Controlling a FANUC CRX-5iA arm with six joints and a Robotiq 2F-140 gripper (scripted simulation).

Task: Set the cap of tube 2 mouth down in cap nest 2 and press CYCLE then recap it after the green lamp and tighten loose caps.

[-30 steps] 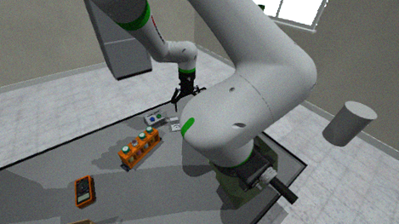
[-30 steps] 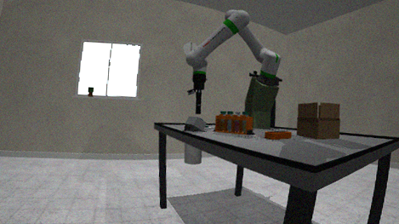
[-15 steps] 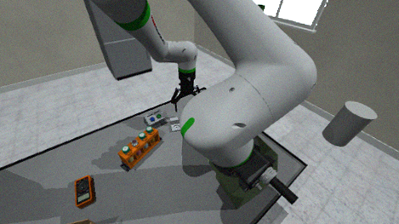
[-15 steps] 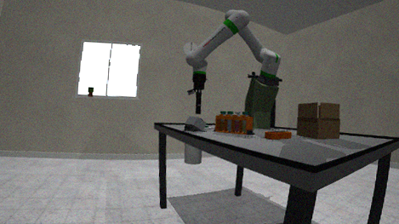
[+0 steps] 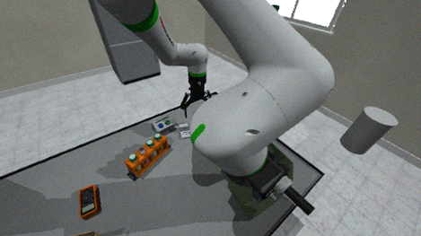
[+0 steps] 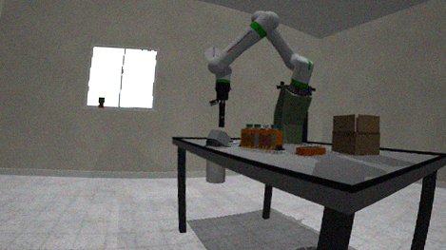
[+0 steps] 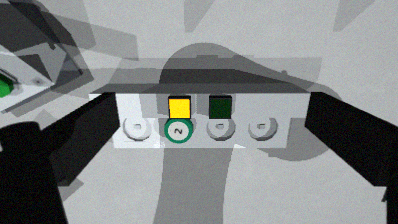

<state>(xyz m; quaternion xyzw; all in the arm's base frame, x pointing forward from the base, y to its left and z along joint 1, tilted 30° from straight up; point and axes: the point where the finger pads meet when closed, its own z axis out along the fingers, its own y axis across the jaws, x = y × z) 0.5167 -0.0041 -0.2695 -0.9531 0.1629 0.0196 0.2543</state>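
Top view: black two-finger gripper [image 5: 196, 103] hanging above the table's far edge, beyond the orange four-tube rack [image 5: 147, 155].

Exterior view: same hover, high over the grey cap tray [image 6: 219, 138].

Wrist view: jaws spread wide, holding nothing. Green-ringed round cap marked 2 [image 7: 178, 130] lying flat in the second nest, axis vertical, under the lit amber lamp [image 7: 179, 107]. Best to wait, hands off, until the dark green lamp [image 7: 220, 107] lights.

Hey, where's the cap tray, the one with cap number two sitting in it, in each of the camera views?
Top: the cap tray is the small pale block right of the key housing, partly hidden by the arm's elbow.
Exterior: not distinguishable; the table's far left corner under the gripper shows only a pale shape.
Wrist: center frame, cap 2 in its second nest, amber lamp lit.
Shared landmark: the open gripper hanging above it.
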